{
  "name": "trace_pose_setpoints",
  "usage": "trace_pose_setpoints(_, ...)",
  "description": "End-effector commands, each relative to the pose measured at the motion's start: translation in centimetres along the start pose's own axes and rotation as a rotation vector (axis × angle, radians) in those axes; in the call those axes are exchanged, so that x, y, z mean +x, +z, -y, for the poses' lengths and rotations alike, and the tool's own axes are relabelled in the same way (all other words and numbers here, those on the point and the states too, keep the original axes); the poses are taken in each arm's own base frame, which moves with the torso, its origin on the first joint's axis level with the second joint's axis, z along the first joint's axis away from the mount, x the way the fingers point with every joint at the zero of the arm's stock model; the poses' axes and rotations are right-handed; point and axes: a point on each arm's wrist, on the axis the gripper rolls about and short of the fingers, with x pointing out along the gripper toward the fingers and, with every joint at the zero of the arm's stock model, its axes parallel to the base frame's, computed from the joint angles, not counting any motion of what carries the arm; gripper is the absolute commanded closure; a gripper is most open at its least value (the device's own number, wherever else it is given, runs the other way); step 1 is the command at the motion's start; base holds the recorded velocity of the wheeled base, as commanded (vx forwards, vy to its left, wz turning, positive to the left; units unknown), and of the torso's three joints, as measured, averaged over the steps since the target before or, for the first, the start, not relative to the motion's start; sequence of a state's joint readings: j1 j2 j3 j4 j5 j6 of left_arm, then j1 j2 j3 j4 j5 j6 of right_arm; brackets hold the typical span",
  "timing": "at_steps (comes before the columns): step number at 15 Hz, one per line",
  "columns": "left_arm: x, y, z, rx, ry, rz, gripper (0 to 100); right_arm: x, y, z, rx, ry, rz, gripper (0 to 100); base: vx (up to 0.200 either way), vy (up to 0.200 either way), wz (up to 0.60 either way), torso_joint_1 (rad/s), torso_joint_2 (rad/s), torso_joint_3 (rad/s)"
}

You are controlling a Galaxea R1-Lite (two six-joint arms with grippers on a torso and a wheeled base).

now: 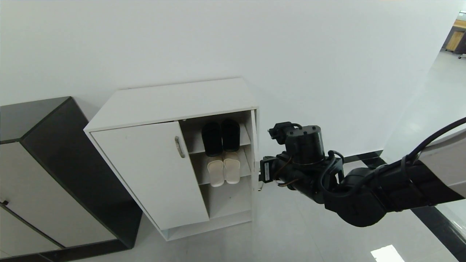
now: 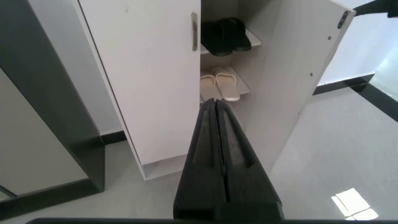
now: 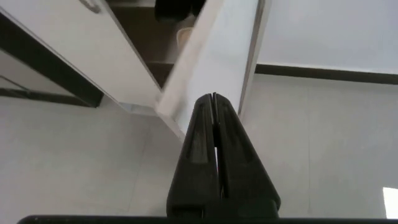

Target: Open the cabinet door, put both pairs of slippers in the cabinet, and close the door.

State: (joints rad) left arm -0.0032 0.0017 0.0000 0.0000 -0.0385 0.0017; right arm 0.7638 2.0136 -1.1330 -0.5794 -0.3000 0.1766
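Observation:
The white cabinet [image 1: 171,102] stands against the wall with its left door [image 1: 153,174] closed and its right door [image 1: 256,145] swung open, edge-on in the head view. Black slippers [image 1: 221,136] sit on the upper shelf and white slippers [image 1: 224,167] on the shelf below. My right gripper [image 3: 214,99] is shut and empty, its tips against the open door's outer face [image 3: 211,56]. Its wrist [image 1: 302,160] hangs just right of the door edge. Out in front of the cabinet, my left gripper [image 2: 215,104] is shut and empty, pointing at the white slippers [image 2: 221,84].
A black cabinet with pale doors [image 1: 54,163] stands close on the white cabinet's left. Bare grey floor [image 1: 291,233] spreads in front and to the right. A dark baseboard strip [image 1: 364,157] runs along the wall behind my right arm.

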Motion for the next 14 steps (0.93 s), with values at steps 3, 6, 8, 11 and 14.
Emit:
trace_pose_setpoints(3, 0.0, 0.0, 0.0, 0.000, 0.000, -0.001, 100, -0.5, -0.8, 0.2, -0.019, 0.012, 0.003, 100, 0.000, 0.000, 0.00, 0.000, 0.00, 0.000)
trace_pose_setpoints(6, 0.0, 0.0, 0.0, 0.000, 0.000, -0.001, 100, -1.3, 1.0, 1.1, -0.009, -0.003, 0.077, 100, 0.000, 0.000, 0.00, 0.000, 0.00, 0.000)
trace_pose_setpoints(8, 0.0, 0.0, 0.0, 0.000, 0.000, -0.001, 100, -2.6, 2.5, 1.5, 0.003, -0.006, 0.118, 100, 0.000, 0.000, 0.60, 0.002, 0.00, 0.000)
trace_pose_setpoints(11, 0.0, 0.0, 0.0, 0.001, 0.000, -0.001, 100, -4.4, 3.7, 2.1, 0.015, -0.007, 0.154, 100, 0.000, 0.000, 0.60, 0.002, 0.00, 0.002)
trace_pose_setpoints(14, 0.0, 0.0, 0.0, 0.000, 0.000, 0.000, 100, -4.7, 3.4, 2.9, 0.012, -0.019, 0.144, 100, 0.000, 0.000, 0.20, 0.002, 0.00, -0.001)
